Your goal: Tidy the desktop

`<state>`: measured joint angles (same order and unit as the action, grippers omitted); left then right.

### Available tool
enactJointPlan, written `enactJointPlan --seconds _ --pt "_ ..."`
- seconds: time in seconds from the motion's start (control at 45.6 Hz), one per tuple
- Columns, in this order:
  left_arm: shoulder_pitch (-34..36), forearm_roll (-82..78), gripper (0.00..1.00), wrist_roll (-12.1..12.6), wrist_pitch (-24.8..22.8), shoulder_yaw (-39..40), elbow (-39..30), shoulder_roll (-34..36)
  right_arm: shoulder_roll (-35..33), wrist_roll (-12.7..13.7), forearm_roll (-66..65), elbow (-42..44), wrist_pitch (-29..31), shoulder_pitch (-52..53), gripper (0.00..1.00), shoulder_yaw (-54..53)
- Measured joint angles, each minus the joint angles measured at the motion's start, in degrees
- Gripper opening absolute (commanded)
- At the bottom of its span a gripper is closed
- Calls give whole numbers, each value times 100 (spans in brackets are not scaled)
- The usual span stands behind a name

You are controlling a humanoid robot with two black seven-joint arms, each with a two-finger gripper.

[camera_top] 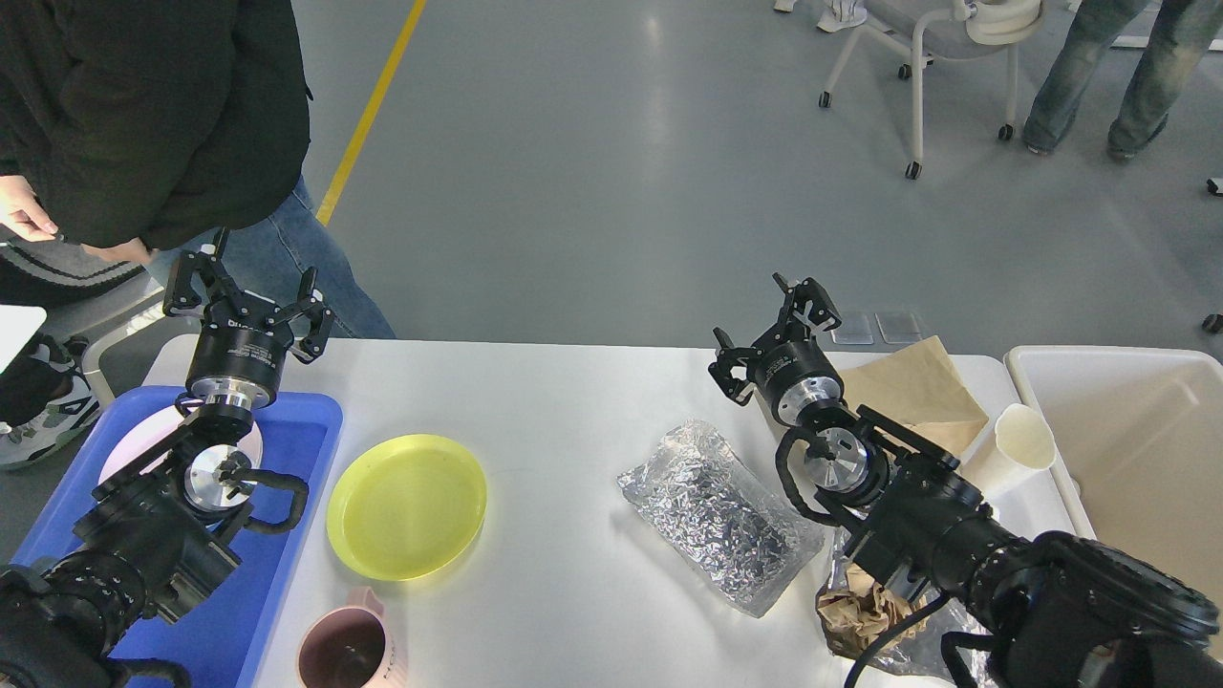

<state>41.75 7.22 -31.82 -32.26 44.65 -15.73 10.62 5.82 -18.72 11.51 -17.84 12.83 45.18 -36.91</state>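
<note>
**Both arms raised, clutter waiting on the table**

The white table [573, 401] fills the lower half of the frame. The left gripper [250, 301] hangs over the blue tray [306, 420] at lower left, fingers spread wide and empty. The right gripper [774, 330], right of centre, is also spread and empty. Below and to its left lies the crinkled foil bag [717, 511], long axis running from upper left to lower right (the right arm is clearly nearer). The yellow plate [406, 506] sits just beside the tray, the left arm's likelier pick. The paper cup [1018, 440] stands upright near the cream bin [1127, 363].
</note>
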Motion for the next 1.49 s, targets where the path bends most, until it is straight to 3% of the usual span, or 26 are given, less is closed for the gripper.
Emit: enactJointPlan --seconds 1.49 --pt "0 -2 97 0 0 0 0 0 0 0 0 0 0 0 100 0"
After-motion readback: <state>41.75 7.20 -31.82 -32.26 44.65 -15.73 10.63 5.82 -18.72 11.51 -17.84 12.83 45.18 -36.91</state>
